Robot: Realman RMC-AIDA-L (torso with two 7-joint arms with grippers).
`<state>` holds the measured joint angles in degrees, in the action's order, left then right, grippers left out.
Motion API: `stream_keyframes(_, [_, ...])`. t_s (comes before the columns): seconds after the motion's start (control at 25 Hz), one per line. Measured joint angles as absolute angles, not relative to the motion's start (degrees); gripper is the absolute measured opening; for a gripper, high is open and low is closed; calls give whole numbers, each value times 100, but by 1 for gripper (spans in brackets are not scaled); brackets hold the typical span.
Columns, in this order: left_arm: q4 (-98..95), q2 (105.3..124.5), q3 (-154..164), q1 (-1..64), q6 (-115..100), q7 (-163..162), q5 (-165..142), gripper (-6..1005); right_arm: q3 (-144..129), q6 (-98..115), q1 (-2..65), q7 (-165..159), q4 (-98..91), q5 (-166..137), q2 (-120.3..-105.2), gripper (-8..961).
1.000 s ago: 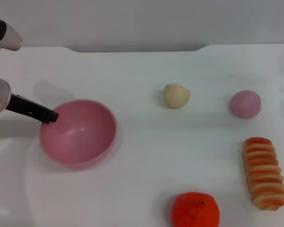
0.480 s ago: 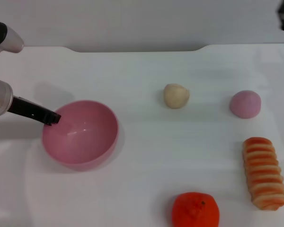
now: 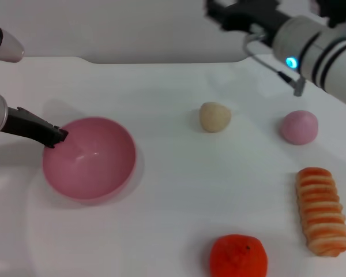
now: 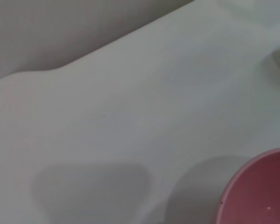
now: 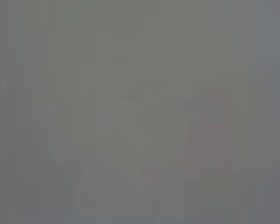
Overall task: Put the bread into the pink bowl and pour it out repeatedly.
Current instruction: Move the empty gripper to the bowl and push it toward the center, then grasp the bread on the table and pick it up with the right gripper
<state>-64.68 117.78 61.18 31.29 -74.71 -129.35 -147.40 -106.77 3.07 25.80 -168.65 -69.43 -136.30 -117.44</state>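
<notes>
The pink bowl [image 3: 87, 158] sits at the left of the white table, empty inside. My left gripper [image 3: 56, 137] is shut on the bowl's left rim. A part of the bowl's rim also shows in the left wrist view [image 4: 259, 191]. The bread [image 3: 322, 210], a ridged orange-brown and cream loaf, lies at the right edge of the table, far from the bowl. My right gripper [image 3: 216, 11] is high over the table's back edge, well away from the bread. The right wrist view shows only grey blur.
A small beige ball [image 3: 214, 116] and a small matte pink ball [image 3: 299, 127] lie at the back right. A round orange fruit [image 3: 238, 257] lies at the front, left of the bread. The table's back edge [image 3: 161, 60] meets a grey wall.
My right arm has swung into view from the top right and now reaches leftward over the back edge. The bowl has shifted slightly left with my left gripper.
</notes>
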Motion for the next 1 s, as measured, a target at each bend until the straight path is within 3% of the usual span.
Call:
stream_keyframes(0.28, [-6475, 11766, 6120, 2964, -7257, -12528, -14475, 43, -9780, 4485, 2785, -16432, -8790, -13555, -11874, 654])
stream_keyframes(0.6, [-6433, 11780, 6175, 2994, -7028, -12482, -14445, 44, -8064, 8513, 3303, -16551, -9902, -13513, -11861, 654])
stream_keyframes(0.76, [-6411, 11786, 6236, 3079, -6875, -12550, -14363, 44, -7058, 9921, 3671, -16685, -9956, -13833, -11785, 654])
stream_keyframes(0.92, [-6274, 11786, 6241, 3213, -6785, -12588, -14241, 44, -6939, 10428, 3853, -16735, -9473, -14268, -11539, 654])
stream_keyframes(1.0, [-6194, 11791, 6242, 3287, -6725, -12606, -14214, 44, -6985, 10555, 3820, -16732, -9219, -14410, -11503, 654])
